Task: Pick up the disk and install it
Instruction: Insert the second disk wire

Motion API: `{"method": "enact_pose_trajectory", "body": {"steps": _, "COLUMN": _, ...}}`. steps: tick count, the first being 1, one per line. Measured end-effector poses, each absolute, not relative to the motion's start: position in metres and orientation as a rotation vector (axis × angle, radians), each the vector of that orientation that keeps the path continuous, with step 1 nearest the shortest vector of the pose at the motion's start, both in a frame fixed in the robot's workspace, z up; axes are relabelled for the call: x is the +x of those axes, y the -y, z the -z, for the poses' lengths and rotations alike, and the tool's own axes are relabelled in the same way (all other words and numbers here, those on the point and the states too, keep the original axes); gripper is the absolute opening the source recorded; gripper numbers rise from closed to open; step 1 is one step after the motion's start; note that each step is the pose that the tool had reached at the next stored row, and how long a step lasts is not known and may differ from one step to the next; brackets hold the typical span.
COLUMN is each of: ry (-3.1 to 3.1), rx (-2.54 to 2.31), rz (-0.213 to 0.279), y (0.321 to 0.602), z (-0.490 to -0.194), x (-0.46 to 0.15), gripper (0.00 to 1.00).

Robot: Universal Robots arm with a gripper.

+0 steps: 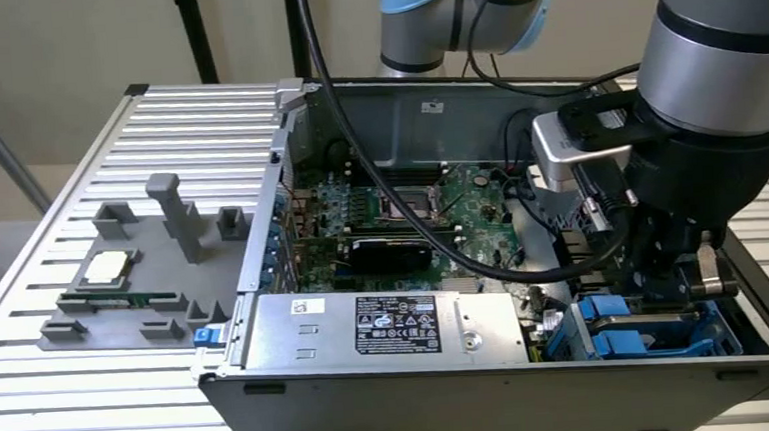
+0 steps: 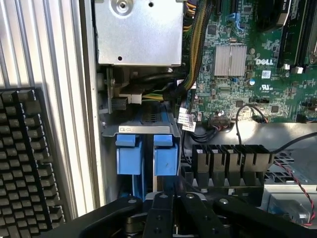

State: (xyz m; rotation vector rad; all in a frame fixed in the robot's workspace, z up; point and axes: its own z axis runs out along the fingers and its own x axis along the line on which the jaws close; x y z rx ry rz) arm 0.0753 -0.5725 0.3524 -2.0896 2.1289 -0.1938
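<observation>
Slatted metal bench point(image 1: 42, 297), open computer case point(image 1: 410, 399) on it.
Gripper point(image 2: 166, 198) down inside case, beside power-supply box point(image 1: 378, 324); jaws drawn close, just above blue-framed disk point(image 2: 146, 158) standing edge-up in the drive bay.

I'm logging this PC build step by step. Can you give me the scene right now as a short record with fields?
gripper: down inside the open computer case, over the drive bay
disk: blue carrier standing in the bay, next to the power supply
motherboard: exposed in the case
CPU chip: on the gray holder outside the case
</observation>
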Motion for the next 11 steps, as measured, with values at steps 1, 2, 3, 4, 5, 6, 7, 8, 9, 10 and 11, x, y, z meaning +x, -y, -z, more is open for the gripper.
{"method": "enact_pose_trajectory", "body": {"steps": 1, "ry": -2.129, "rx": -2.090, "rz": 0.194, "y": 0.5725, "z": -0.3533, "x": 0.0750, "gripper": 0.11}}
{"method": "enact_pose_trajectory", "body": {"steps": 2, "ry": -2.129, "rx": -2.089, "rz": 0.194, "y": 0.5725, "z": -0.3535, "x": 0.0750, "gripper": 0.11}}
{"method": "enact_pose_trajectory", "body": {"steps": 3, "ry": -2.128, "rx": -2.089, "rz": 0.193, "y": 0.5724, "z": -0.3535, "x": 0.0750, "gripper": 0.11}}
{"method": "enact_pose_trajectory", "body": {"steps": 4, "ry": -2.128, "rx": -2.089, "rz": 0.193, "y": 0.5724, "z": -0.3535, "x": 0.0750, "gripper": 0.11}}
{"method": "enact_pose_trajectory", "body": {"steps": 5, "ry": -2.128, "rx": -2.089, "rz": 0.193, "y": 0.5724, "z": -0.3535, "x": 0.0750, "gripper": 0.11}}
{"method": "enact_pose_trajectory", "body": {"steps": 6, "ry": -2.128, "rx": -2.089, "rz": 0.193, "y": 0.5724, "z": -0.3536, "x": 0.0750, "gripper": 0.11}}
{"method": "enact_pose_trajectory", "body": {"steps": 7, "ry": -2.128, "rx": -2.089, "rz": 0.193, "y": 0.5724, "z": -0.3536, "x": 0.0750, "gripper": 0.11}}
{"method": "enact_pose_trajectory", "body": {"steps": 8, "ry": -2.128, "rx": -2.089, "rz": 0.193, "y": 0.5724, "z": -0.3536, "x": 0.0750, "gripper": 0.11}}
{"method": "enact_pose_trajectory", "body": {"steps": 9, "ry": -2.128, "rx": -2.089, "rz": 0.193, "y": 0.5725, "z": -0.3536, "x": 0.0749, "gripper": 0.11}}
{"method": "enact_pose_trajectory", "body": {"steps": 10, "ry": -2.128, "rx": -2.089, "rz": 0.193, "y": 0.5724, "z": -0.3536, "x": 0.0750, "gripper": 0.11}}
{"method": "enact_pose_trajectory", "body": {"steps": 11, "ry": -2.128, "rx": -2.089, "rz": 0.193, "y": 0.5724, "z": -0.3536, "x": 0.0750, "gripper": 0.11}}
